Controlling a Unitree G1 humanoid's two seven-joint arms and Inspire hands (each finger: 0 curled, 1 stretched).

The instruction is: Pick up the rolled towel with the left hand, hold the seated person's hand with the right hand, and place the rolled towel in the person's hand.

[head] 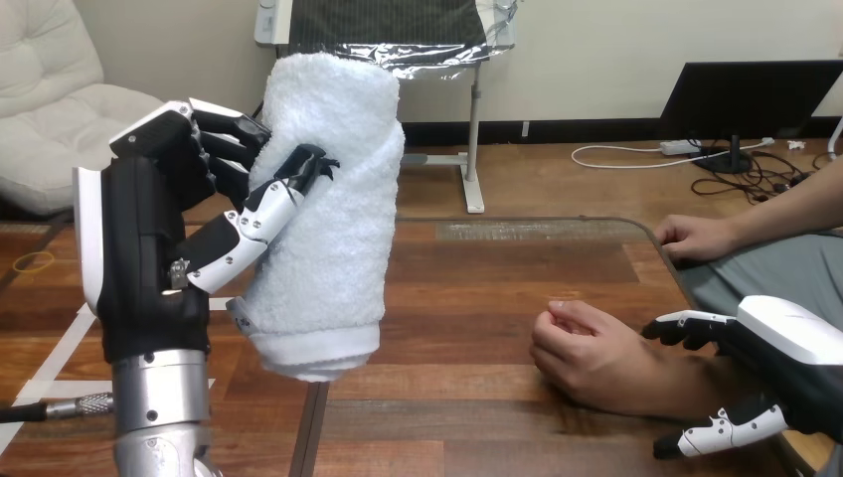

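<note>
The person's near hand (pixel 587 358) rests on the wooden table (pixel 477 397). It is loosely curled and there is nothing in it.

Well away from that hand, toward the view's left, the robot's left hand (pixel 159 248) is gripping the rolled towel (pixel 328 199). The towel is white and fluffy. It stands almost straight up, and it sits higher in the view than the person's near hand. The thumb (pixel 266 214) lies across the front of the towel and the fingers (pixel 231 127) curl round its back. The towel is not touching the person's near hand. A stretch of bare table lies between them.

On the other side of that hand, toward the view's right, is the robot's right hand (pixel 785 348). It is right by the person's wrist (pixel 681 386). It is open and not gripping the wrist.

Farther back from the near hand, by the table's right edge, is the person's other hand (pixel 696 238). It lies flat and holds nothing
</note>
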